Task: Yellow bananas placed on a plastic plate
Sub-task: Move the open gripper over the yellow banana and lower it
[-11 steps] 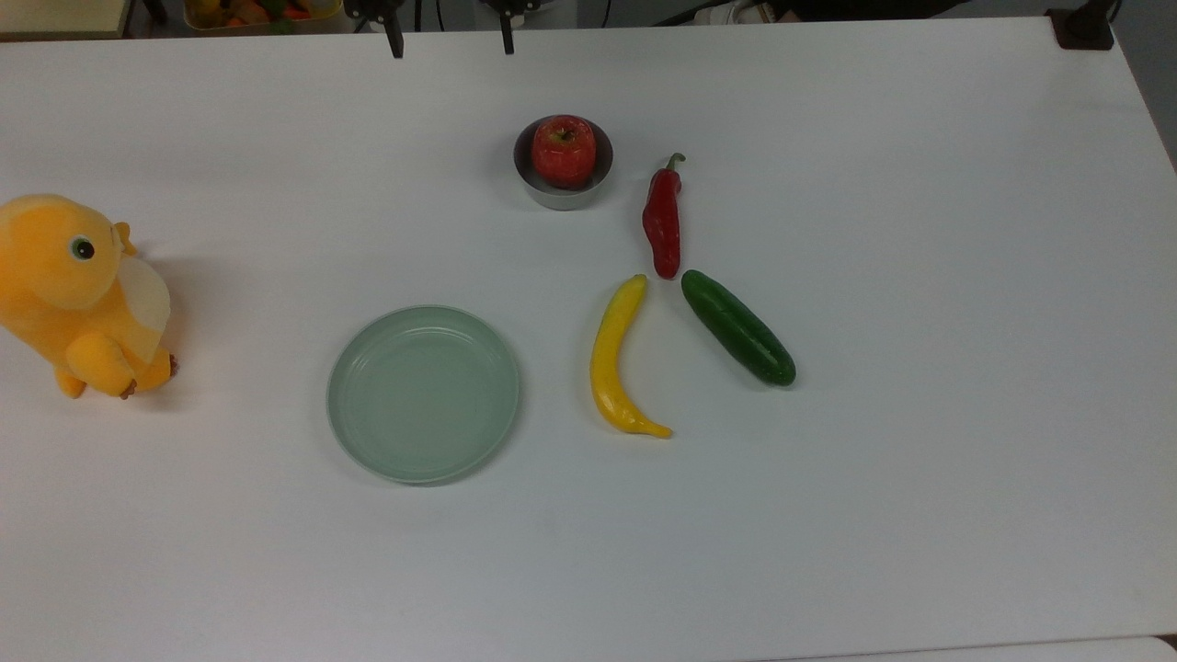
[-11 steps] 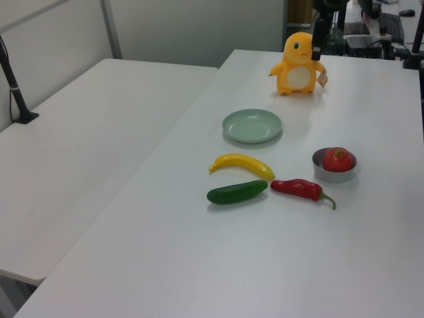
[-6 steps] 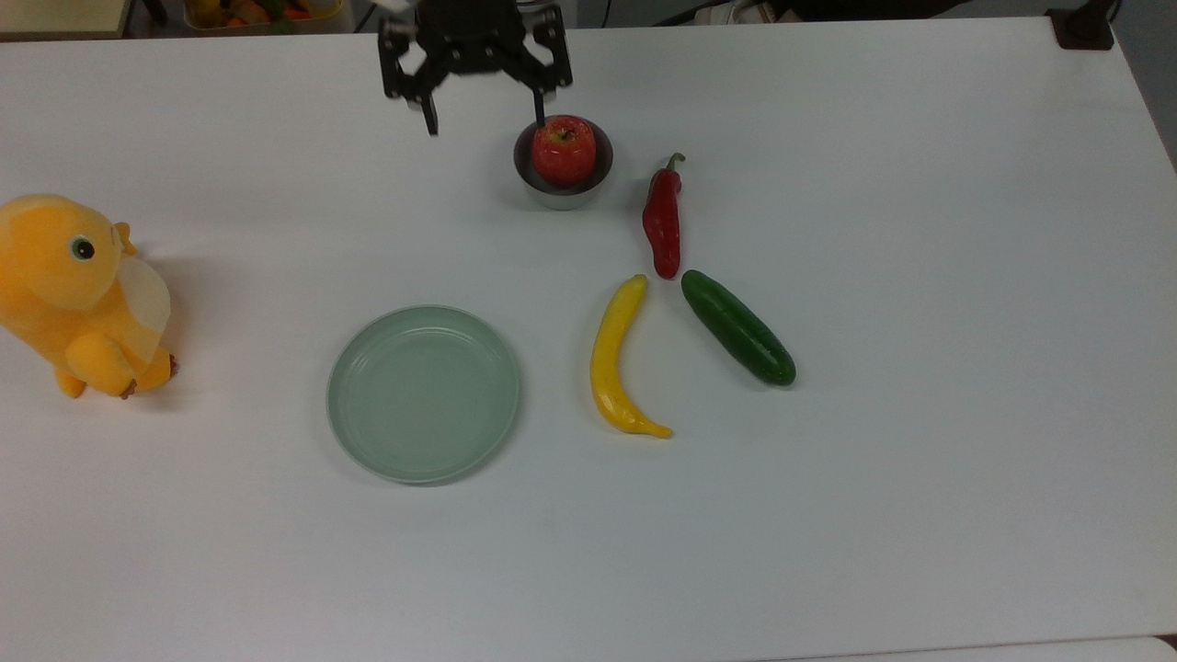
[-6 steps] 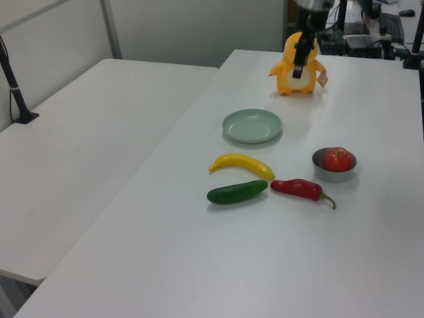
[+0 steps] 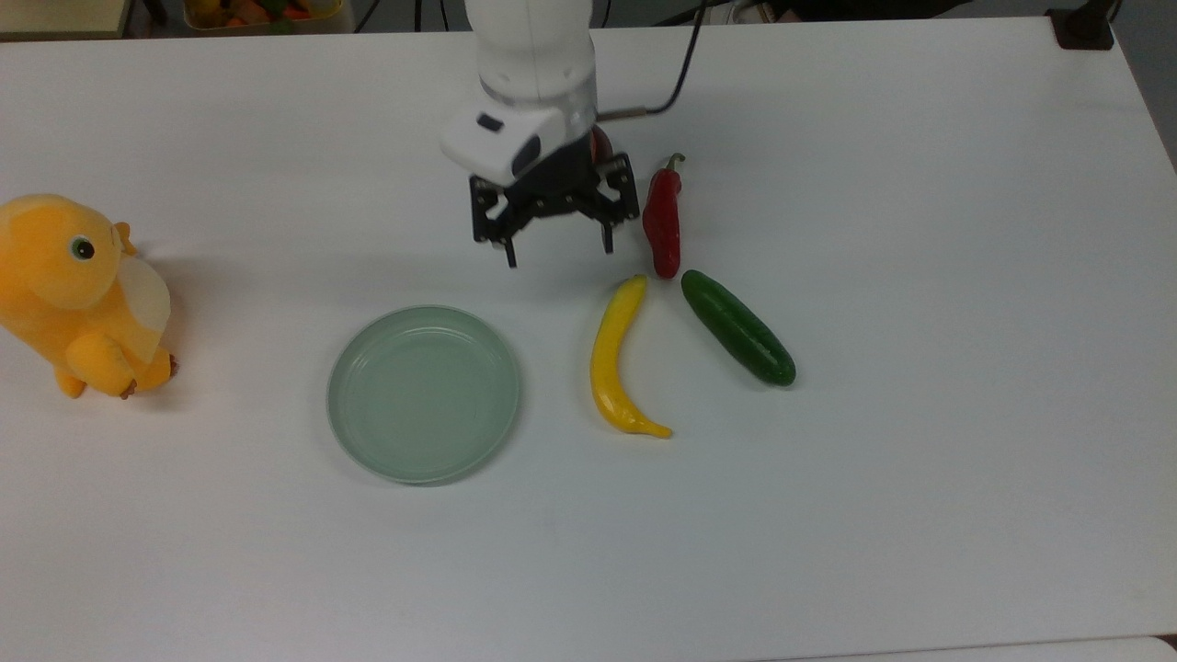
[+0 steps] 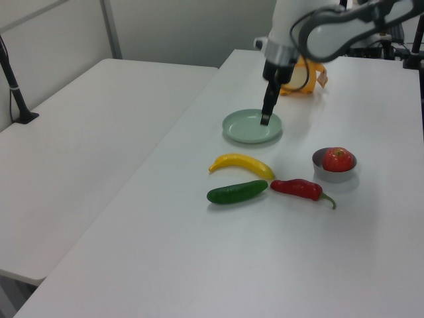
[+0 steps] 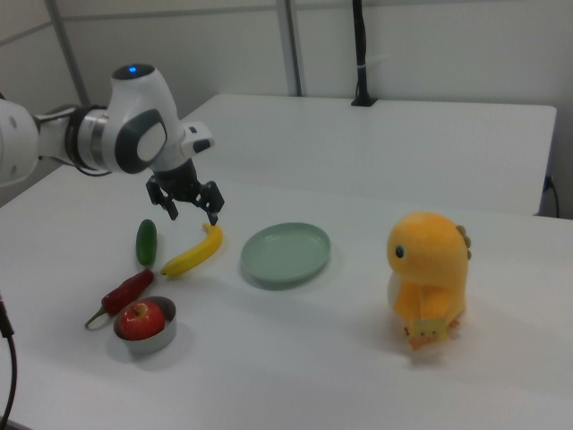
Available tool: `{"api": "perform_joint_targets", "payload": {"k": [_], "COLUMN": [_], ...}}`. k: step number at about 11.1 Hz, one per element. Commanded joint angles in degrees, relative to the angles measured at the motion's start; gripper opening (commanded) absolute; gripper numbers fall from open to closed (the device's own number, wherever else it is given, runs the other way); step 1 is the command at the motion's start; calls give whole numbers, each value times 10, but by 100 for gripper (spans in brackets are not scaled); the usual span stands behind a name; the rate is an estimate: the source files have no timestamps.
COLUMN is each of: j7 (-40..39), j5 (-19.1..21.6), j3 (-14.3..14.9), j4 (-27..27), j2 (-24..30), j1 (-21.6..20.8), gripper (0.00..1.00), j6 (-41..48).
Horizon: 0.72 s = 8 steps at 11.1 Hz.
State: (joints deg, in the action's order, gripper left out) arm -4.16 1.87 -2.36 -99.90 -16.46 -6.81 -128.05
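The yellow banana (image 5: 614,359) lies curved on the white table, its pointed tip towards the top view's bottom. The pale grey-green plastic plate (image 5: 423,393) sits bare a little to the top view's left of it. My gripper (image 5: 559,255) hangs open above the table, just beyond the banana's upper end and up-right of the plate, holding nothing. In the right view the gripper (image 7: 193,217) hovers over the banana (image 7: 192,253), with the plate (image 7: 286,253) to the right view's right. In the left view the gripper (image 6: 265,119) shows in front of the plate (image 6: 242,129), and the banana (image 6: 242,163) lies nearer.
A red pepper (image 5: 662,221) and a green cucumber (image 5: 738,327) lie close on the top view's right of the banana. A red apple (image 6: 338,159) sits in a small metal bowl (image 6: 334,175). An orange-yellow plush toy (image 5: 78,294) stands at the top view's far left.
The arm has come in from the top view's top edge and moved down past the bowl with the apple to just above the banana's upper end. Nothing on the table has moved.
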Motion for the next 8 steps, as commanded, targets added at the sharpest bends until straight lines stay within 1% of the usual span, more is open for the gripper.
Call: {"api": "perform_joint_targets", "payload": {"k": [1,3,5,8], "j7": [51,91,144,156], "j5": [-7,-33,-69,-74], "j3": [1,-1,-10,-11], "j4": [21,21,29,32], "j2": [-60,-95,-131,-147], "j1": [-14,-28,-28,-28], "gripper": [100,100,100,100], "j6": [-52,-98,-143,-150]}}
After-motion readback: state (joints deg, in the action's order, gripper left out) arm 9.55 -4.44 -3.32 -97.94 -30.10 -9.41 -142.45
